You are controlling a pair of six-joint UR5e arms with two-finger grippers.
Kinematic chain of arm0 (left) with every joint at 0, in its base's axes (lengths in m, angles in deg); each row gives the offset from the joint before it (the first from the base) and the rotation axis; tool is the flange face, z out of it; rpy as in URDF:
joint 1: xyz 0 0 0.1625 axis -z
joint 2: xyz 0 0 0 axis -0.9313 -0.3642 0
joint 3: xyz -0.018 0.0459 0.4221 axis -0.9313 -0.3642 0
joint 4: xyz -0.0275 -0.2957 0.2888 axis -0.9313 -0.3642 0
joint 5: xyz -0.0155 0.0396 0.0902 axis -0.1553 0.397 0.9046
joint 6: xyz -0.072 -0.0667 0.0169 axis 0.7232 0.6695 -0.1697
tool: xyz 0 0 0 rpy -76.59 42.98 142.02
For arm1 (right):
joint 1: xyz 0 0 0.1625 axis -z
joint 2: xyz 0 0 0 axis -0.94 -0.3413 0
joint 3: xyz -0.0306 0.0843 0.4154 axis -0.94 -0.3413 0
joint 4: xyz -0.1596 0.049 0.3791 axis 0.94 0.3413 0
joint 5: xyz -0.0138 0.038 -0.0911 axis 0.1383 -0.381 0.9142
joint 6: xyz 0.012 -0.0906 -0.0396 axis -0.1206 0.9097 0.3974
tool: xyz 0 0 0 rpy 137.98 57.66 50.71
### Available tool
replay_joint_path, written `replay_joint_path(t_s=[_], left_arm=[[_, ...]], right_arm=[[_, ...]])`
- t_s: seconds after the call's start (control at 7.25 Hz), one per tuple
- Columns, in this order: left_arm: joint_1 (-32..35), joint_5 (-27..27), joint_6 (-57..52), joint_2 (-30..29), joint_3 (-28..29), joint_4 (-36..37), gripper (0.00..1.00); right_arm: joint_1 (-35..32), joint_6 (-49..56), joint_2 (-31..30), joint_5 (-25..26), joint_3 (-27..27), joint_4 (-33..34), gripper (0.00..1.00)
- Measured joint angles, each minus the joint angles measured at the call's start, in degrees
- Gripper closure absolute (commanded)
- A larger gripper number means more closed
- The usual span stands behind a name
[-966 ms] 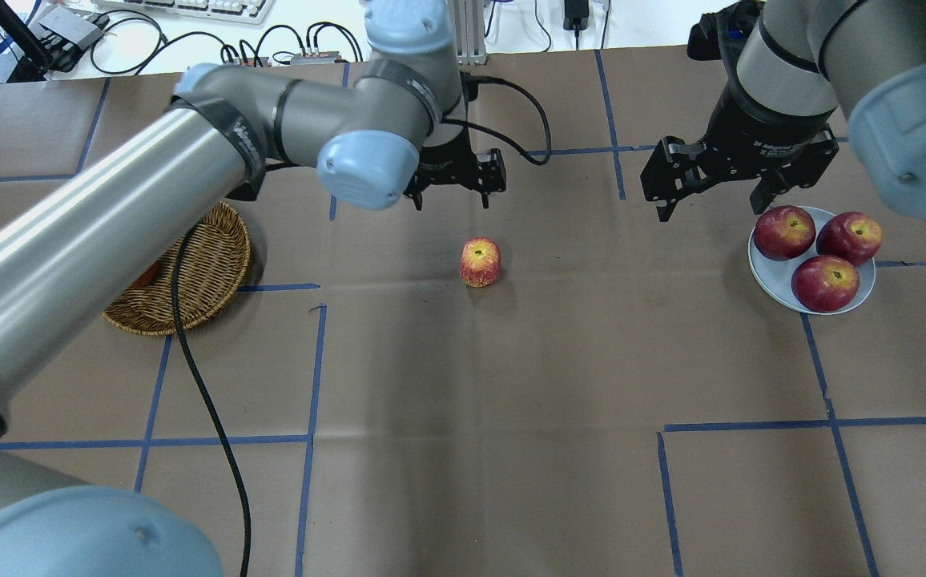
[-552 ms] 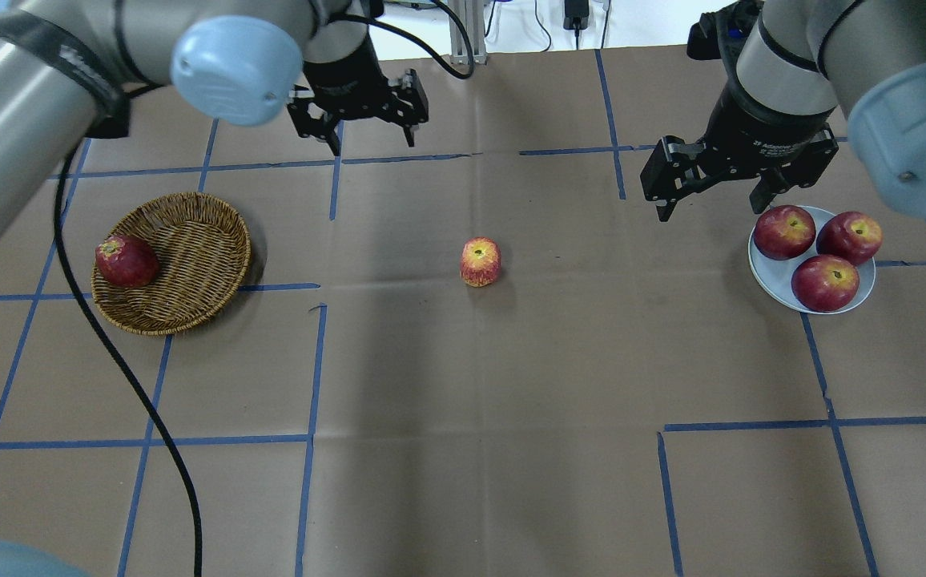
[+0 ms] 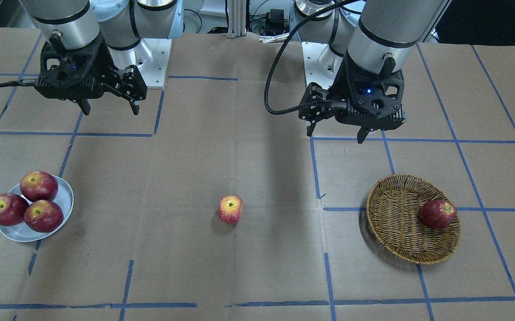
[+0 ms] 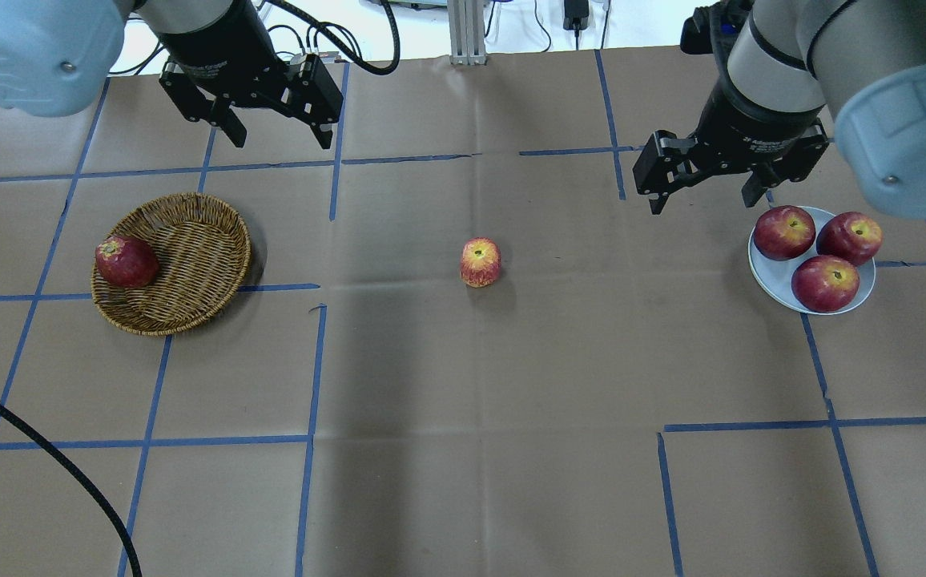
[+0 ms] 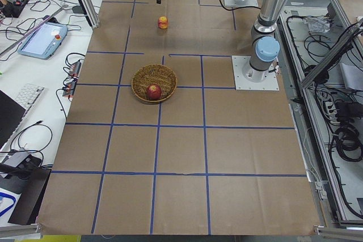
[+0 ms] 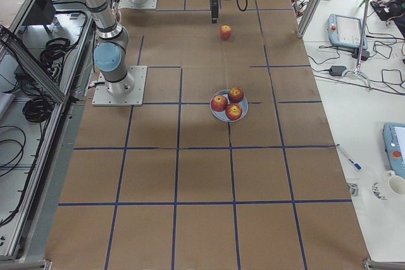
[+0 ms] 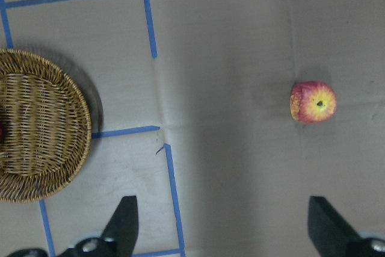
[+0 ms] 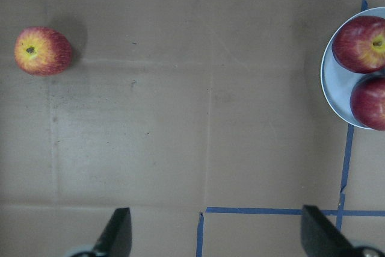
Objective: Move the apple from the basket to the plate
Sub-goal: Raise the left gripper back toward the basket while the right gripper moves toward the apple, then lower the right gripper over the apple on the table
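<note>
The apple [image 4: 481,262] lay mid-desk, well apart from the basket [image 4: 191,264] toward the left edge and the plate [image 4: 769,276] toward the right, so the right gripper [image 4: 704,200], wide open and empty like the left gripper [image 4: 281,138], probably needed to straddle it squarely.

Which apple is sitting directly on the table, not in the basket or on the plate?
The pinkish-red apple with the yellow top, alone at mid-table. One dark apple lies in the basket; three others sit on the plate.
</note>
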Motion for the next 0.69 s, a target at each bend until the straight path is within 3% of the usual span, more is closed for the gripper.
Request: replay_joint_path(t_s=[0.41, 0.69], left_arm=[[-0.3, 0.0, 0.0, 2.2, -2.9, -2.2, 0.02], [-0.3, 0.0, 0.2, 2.8, -4.2, -0.4, 0.02]], right_arm=[[-6.3, -7.7, 6.6, 0.1, -4.2, 2.4, 0.00], [-12.2, -14.9, 12.8, 0.2, -5.4, 8.5, 0.00]])
